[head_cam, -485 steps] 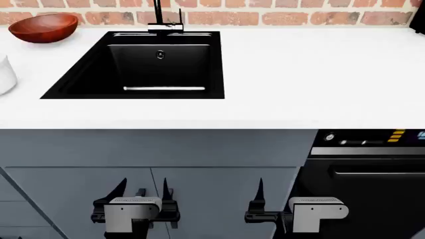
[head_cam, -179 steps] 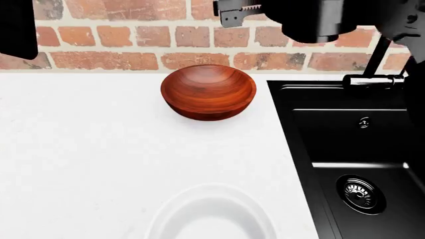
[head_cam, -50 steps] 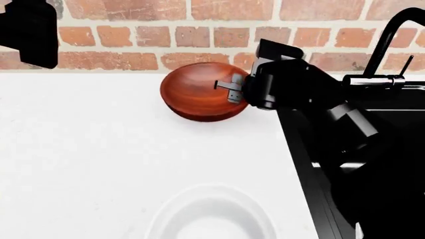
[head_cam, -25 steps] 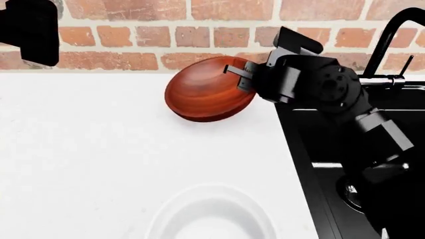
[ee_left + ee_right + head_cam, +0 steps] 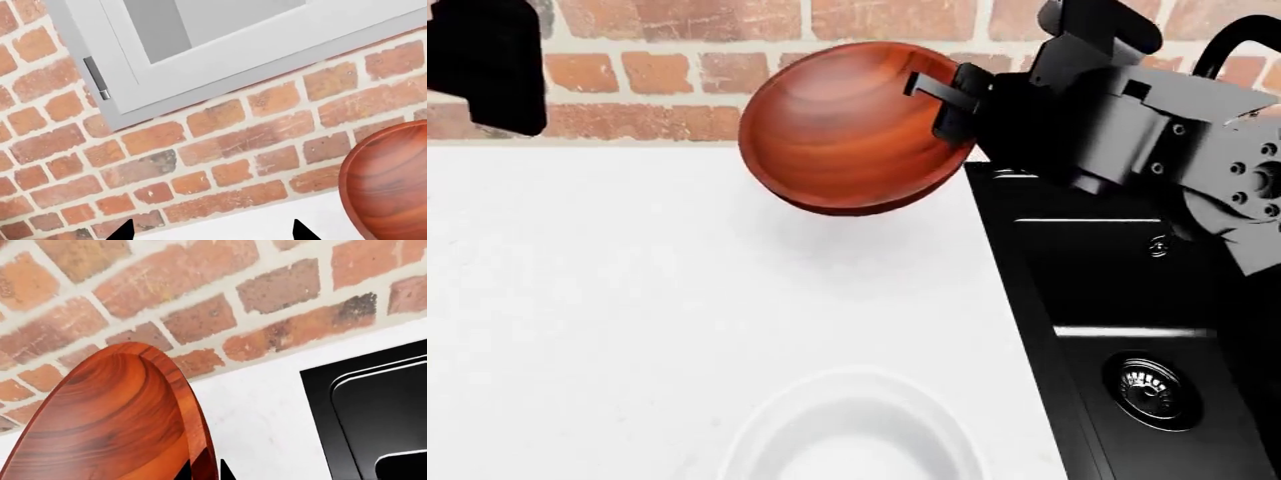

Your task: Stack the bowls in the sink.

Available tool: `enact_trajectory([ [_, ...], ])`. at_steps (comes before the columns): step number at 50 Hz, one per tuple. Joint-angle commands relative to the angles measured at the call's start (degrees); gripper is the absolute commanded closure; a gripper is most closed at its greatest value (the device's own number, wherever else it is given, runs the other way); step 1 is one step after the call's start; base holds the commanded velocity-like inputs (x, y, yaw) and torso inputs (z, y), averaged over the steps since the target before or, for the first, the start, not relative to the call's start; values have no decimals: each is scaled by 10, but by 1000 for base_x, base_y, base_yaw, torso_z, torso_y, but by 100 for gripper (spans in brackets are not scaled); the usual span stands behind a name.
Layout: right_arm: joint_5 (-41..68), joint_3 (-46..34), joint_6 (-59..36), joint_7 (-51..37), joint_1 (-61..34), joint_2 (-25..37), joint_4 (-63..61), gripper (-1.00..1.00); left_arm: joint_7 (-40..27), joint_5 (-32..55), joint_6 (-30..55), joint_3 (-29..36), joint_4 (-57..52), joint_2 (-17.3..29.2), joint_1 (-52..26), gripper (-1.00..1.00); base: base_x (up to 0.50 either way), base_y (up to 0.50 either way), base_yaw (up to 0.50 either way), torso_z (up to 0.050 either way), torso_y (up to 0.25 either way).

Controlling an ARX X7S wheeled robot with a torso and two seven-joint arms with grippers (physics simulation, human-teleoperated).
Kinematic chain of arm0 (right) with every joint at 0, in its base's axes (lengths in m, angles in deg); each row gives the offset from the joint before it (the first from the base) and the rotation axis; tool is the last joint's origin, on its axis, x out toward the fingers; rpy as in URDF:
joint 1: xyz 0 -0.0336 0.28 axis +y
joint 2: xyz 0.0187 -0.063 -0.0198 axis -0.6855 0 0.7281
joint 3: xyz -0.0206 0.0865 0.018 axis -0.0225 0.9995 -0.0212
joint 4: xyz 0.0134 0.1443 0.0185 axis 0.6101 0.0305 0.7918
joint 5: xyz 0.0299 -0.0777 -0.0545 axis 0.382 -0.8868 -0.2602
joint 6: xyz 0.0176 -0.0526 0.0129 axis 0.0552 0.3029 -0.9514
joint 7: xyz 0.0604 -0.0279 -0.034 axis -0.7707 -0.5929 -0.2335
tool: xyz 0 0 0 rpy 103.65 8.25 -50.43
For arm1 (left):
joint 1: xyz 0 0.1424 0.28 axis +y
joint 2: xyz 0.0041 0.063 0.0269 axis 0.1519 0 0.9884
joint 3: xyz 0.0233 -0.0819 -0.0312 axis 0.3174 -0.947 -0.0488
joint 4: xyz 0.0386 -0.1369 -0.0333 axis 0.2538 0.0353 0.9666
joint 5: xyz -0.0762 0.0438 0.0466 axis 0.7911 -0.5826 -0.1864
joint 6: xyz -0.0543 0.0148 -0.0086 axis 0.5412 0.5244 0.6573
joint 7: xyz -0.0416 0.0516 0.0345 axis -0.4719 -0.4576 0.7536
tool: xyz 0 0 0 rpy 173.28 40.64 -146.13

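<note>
Right hand (image 5: 941,100) clamped on wooden bowl (image 5: 847,125)

Wood-grain bowl (image 5: 851,125): reddish-brown, wide, shallow, tilted steeply, rim clamped in the right pincer (image 5: 945,100), lifted off the worktop. White bowl (image 5: 851,428): glossy, upright, well apart from that pincer. Black sink (image 5: 1134,330) lies directly under the pincer's arm.

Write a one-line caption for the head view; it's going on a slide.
Right gripper holds the tilted wooden bowl by its rim above the counter, beside the sink; white bowl waits.
</note>
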State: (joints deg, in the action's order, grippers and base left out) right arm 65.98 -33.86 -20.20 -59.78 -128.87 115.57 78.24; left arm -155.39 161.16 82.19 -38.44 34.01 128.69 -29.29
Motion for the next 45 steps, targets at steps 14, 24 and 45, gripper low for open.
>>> enact_trajectory([
  [14,32,28,-32,-139,-63,88,-131,100,72,116,-173,-89,-113,58,105,-100,0,0,0,0,0],
  [24,19,15,-42,-162,-80,87,-131,100,94,175,-210,-99,-139,78,138,-100,0,0,0,0,0],
  [45,-23,-18,-67,-167,-116,71,-103,100,26,323,-225,-31,-92,18,89,-100,0,0,0,0,0],
])
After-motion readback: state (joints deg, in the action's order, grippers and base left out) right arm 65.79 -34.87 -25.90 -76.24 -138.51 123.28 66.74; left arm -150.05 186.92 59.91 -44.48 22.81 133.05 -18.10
